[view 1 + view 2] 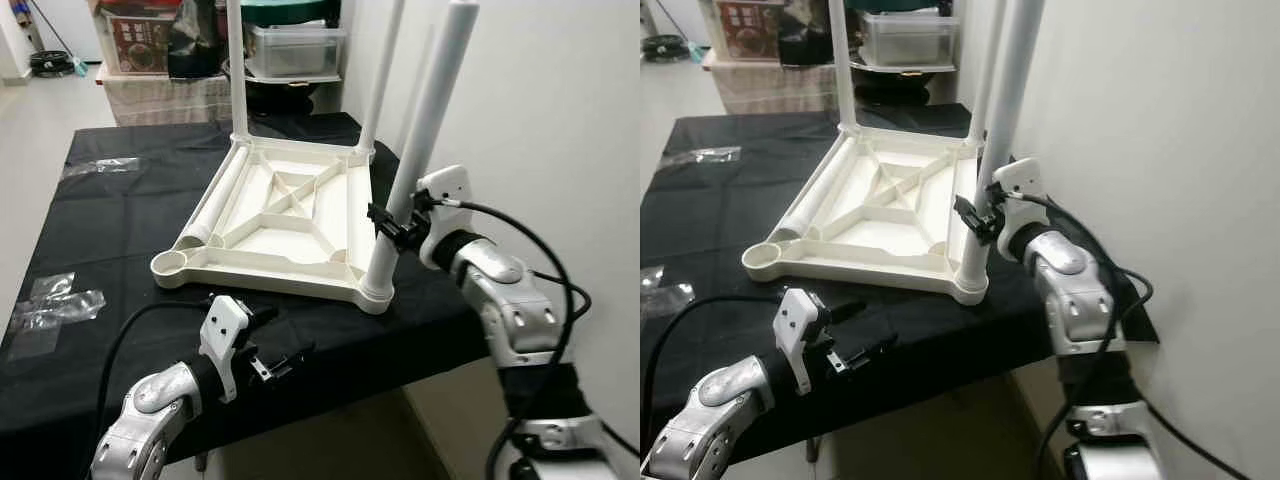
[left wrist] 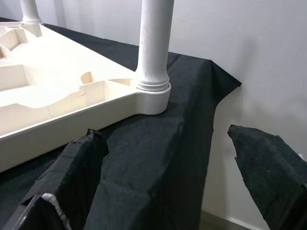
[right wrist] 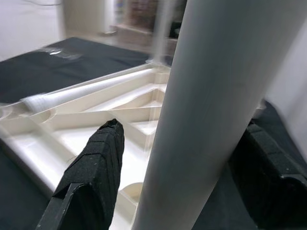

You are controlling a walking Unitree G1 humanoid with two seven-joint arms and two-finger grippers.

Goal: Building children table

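At the desk's (image 1: 90, 210) near right corner, my right fingers (image 1: 392, 228) straddle the upright leg (image 1: 420, 150) of the overturned white tabletop (image 1: 290, 215); whether they press it I cannot tell. My left fingers (image 1: 272, 352) hover wide apart over the near edge.

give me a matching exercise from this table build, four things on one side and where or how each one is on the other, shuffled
Things:
1. loose leg
2. right gripper
3. left gripper
4. empty socket

States:
A. open, in front of the tabletop
B. around the near upright leg
C. lying inside the upturned tabletop
D. tabletop corner nearest the left gripper

Pairs: 1-C, 2-B, 3-A, 4-D
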